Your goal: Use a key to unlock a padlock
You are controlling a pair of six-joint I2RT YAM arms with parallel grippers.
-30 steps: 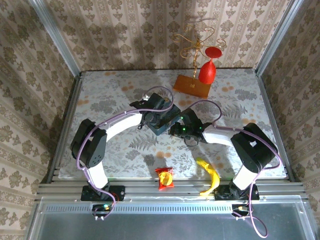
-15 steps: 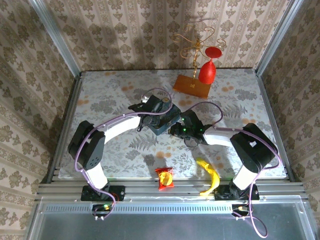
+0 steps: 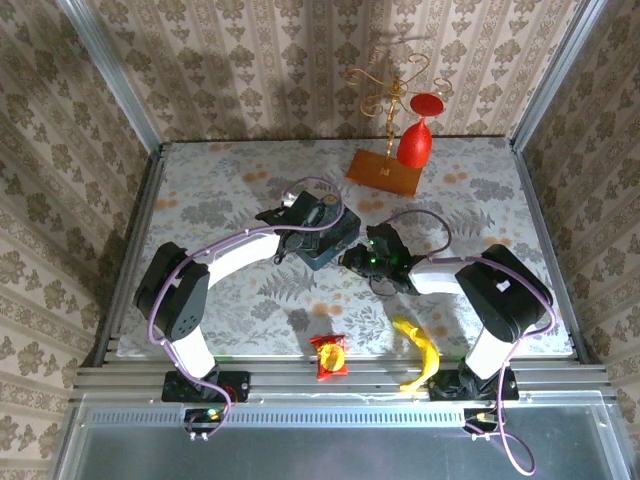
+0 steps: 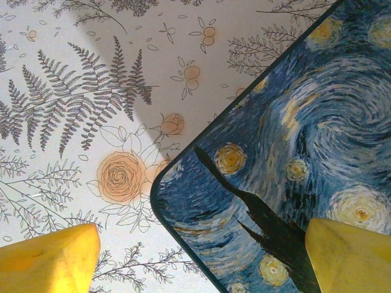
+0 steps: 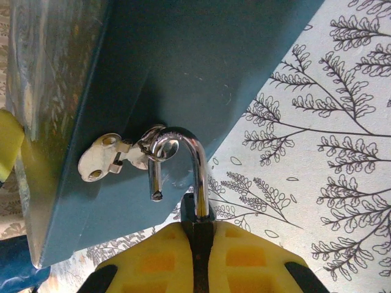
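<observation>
Padlock (image 5: 197, 213) at the side of the tin (image 4: 293, 152), shackle (image 5: 183, 137) hooked through the hasp (image 5: 107, 157); we see the right gripper (image 5: 197, 250) clamped on its body, the left gripper (image 4: 198, 256) spread wide over a tin corner.

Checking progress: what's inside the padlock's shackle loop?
The tin's hasp ring passes through the shackle. The padlock's body is mostly hidden between the right gripper's yellow pads.

Floral table (image 3: 200, 205): blue tin (image 3: 328, 256), banana (image 3: 421, 352), red packet (image 3: 330, 357).
</observation>
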